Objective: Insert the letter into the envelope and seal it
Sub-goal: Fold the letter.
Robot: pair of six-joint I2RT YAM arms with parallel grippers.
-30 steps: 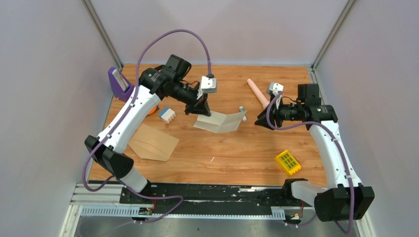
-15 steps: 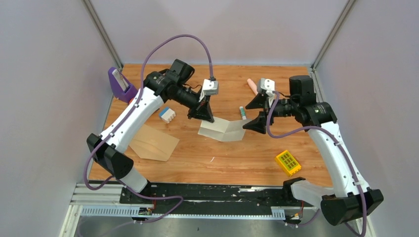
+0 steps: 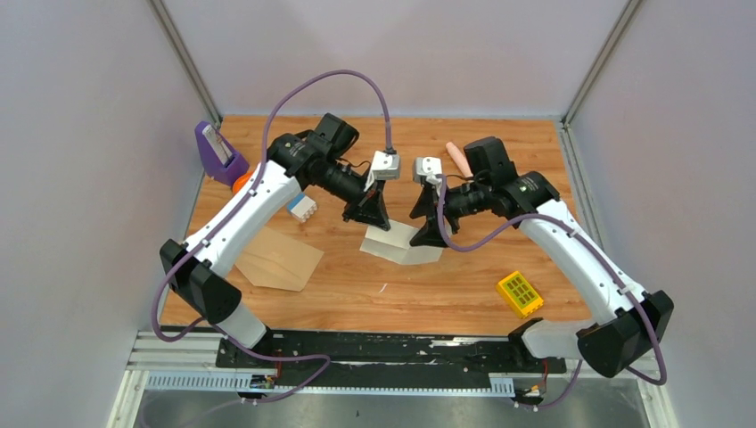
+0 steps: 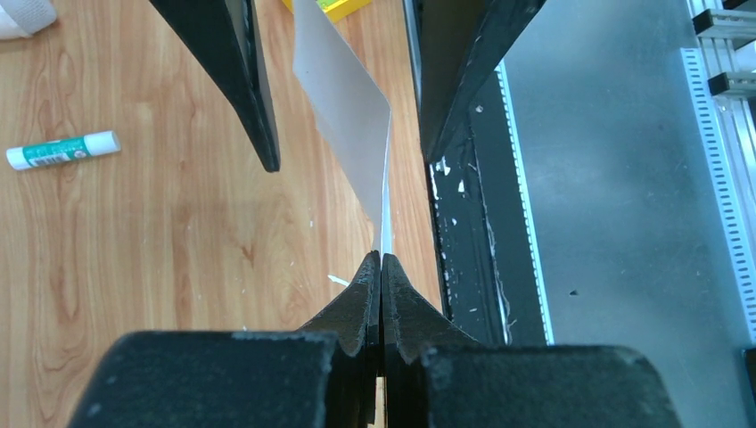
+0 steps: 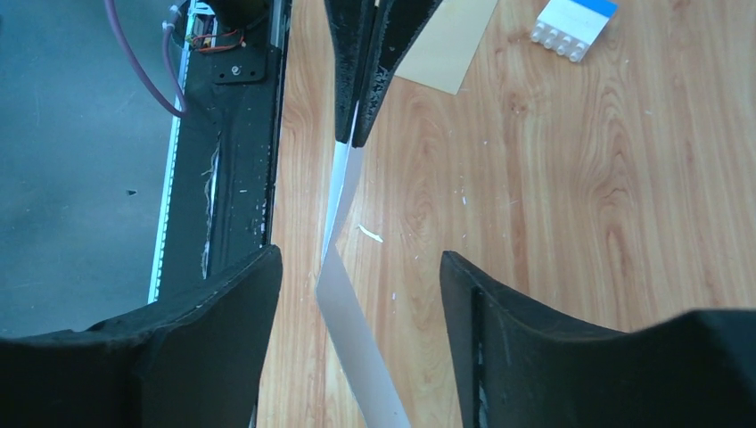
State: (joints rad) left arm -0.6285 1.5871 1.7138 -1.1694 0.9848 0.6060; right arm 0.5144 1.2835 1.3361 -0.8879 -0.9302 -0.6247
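The left gripper (image 4: 382, 265) has its black, wedge-shaped fingers pressed together, pinching one edge of the letter (image 4: 349, 111). The letter is a thin, smooth, pale grey sheet with a sharp crease. From that pinch it reaches away as a bent panel, held on edge above the wood-grain surface (image 3: 428, 294); its far part is held up in the air, well clear of the wood.

Facing it, the right gripper (image 5: 357, 259) is spread wide. Its two broad matte-black fingers (image 5: 223, 312) stand either side of the sheet, which passes between them as a narrow strip, closer to the finger on the rail side. Neither pad visibly touches the paper.

The envelope (image 3: 276, 259) is tan kraft paper with a pointed flap. It lies flat, well behind the left gripper, toward that arm's base.

A slim white glue stick (image 4: 62, 150) with a green label lies off to one side of the left gripper. A ribbed yellow block (image 3: 520, 294) sits behind the right gripper, near that arm's lower link. A small blue-and-white block (image 5: 571, 27) lies beyond the envelope.
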